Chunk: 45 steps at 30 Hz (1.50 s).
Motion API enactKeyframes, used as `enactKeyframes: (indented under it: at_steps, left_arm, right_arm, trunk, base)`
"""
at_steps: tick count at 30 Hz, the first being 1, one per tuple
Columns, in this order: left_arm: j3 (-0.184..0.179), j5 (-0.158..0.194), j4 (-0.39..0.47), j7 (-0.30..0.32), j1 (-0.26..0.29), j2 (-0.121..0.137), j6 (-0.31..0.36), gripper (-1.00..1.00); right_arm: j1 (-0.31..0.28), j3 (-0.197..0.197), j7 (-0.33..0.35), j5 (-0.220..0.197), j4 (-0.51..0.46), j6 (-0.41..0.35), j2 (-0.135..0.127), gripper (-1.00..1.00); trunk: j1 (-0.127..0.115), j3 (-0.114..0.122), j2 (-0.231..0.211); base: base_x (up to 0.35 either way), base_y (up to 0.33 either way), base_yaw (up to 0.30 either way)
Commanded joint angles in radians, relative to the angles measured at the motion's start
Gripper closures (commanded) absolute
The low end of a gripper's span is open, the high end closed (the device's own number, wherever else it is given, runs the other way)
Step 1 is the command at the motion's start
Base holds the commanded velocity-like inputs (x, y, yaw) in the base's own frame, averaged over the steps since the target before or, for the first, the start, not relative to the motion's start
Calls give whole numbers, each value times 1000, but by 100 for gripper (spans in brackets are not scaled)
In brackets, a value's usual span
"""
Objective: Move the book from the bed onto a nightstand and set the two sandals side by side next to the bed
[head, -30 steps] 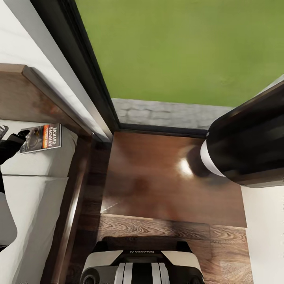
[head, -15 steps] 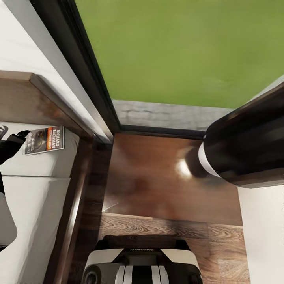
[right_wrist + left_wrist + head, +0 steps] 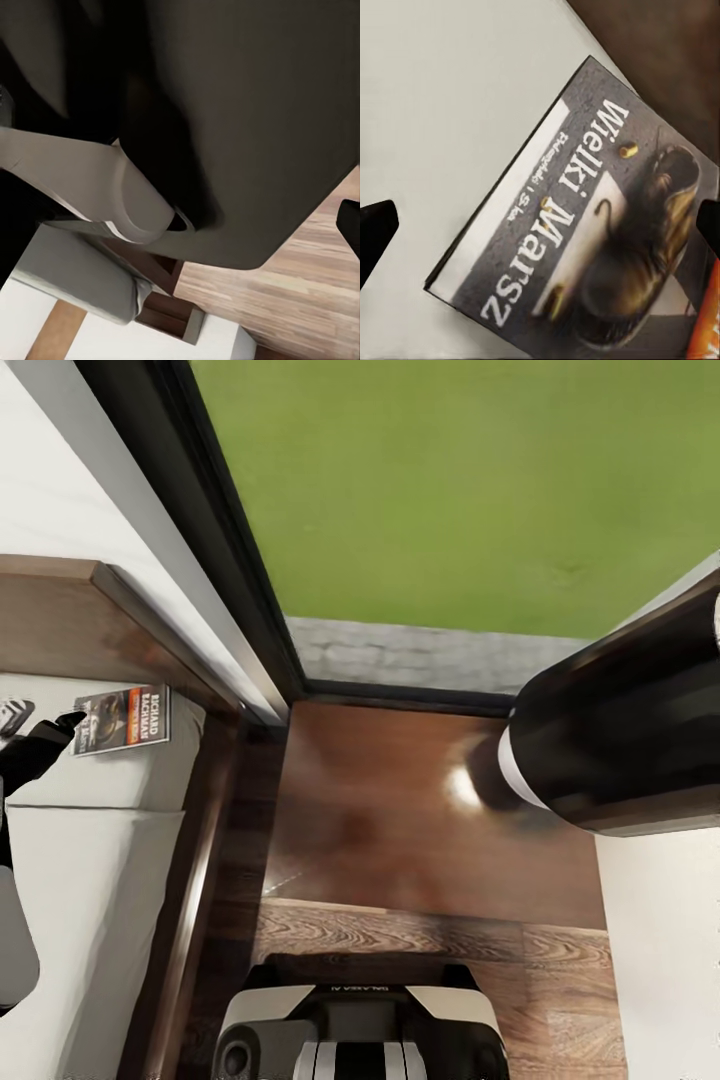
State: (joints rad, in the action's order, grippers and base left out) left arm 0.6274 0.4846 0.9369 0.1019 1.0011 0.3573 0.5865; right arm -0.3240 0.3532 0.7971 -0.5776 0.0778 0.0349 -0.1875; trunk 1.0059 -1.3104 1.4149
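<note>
Head view: small thin paperback book with a dark picture cover, orange band and white lettering, flat on the off-white mattress of the dark-framed platform bed, close under the brown headboard and near the mattress corner. Black left gripper right at the book's near edge, one fingertip apparently touching it; open or shut hard to judge from here. Low dark brown nightstand with a glossy top just beside the bed, under the dark-framed window with green grass beyond. Left wrist view: book lying between two dark fingertips spread wide at either edge, so jaws open, nothing held. Right wrist view: dark robot body close up, wood-plank floor beyond; right gripper's state impossible to tell. Step in hand, by judgement: picking up the book. Next: lower over one edge, close, lift, carry across to the nightstand.
</note>
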Motion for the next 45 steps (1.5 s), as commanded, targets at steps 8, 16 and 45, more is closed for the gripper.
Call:
enactKeyframes:
  at_steps: [8, 16, 45]
  left_arm:
    - [5, 3, 0, 48, -24, 0, 117, -100]
    - [6, 2, 0, 196, -30, 0, 240, -100]
    - [2, -3, -3, 436, -149, -13, 344, -100]
  right_arm:
    - [-1, 8, 5, -8, 3, 3, 0, -100]
    - [-1, 8, 5, -8, 3, 4, 0, -100]
    - [-1, 9, -1, -8, 3, 5, 0, -100]
  trunk:
    - [-31, 25, -56]
    - [-61, 50, -112]
    - [-173, 141, -315]
  base:
    - [0, 0, 0]
    - [0, 0, 0]
    - [0, 0, 0]
